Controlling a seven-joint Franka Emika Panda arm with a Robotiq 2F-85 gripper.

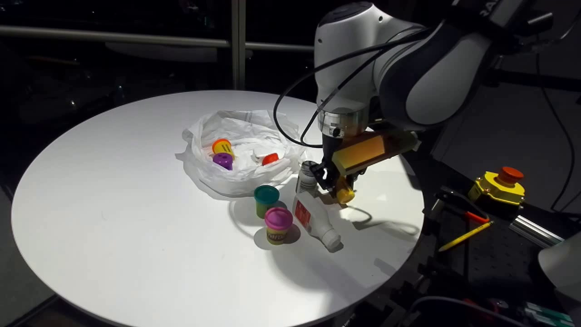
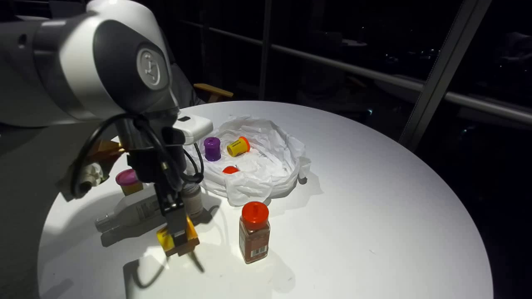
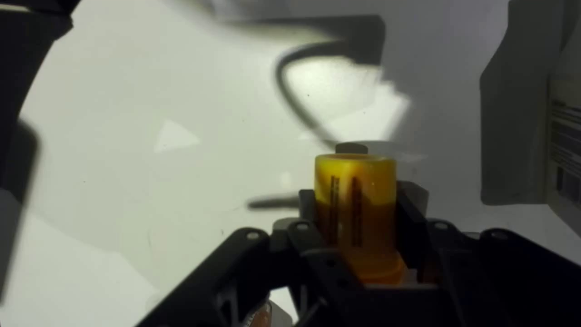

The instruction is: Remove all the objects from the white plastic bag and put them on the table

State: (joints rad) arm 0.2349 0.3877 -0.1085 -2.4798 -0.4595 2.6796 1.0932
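The open white plastic bag (image 1: 206,179) lies on the round table and also shows in an exterior view (image 2: 286,182). Inside are a yellow tub with an orange lid (image 1: 223,148), a purple shaker (image 2: 212,148) and a red-topped item (image 1: 270,158). My gripper (image 3: 356,211) is outside the bag, shut on another yellow tub (image 3: 354,181), which lies sideways between the fingers. This held tub also shows in both exterior views (image 1: 345,194) (image 2: 165,238), low over the table. Whether it touches the table I cannot tell.
On the table stand a teal-lidded tub (image 1: 266,202), a pink-lidded tub (image 1: 278,227), a dark-lidded jar (image 1: 307,179) and a red-capped spice jar (image 2: 254,236). A white bottle (image 1: 316,220) lies on its side beside the gripper. The table's edge (image 1: 420,213) is nearby.
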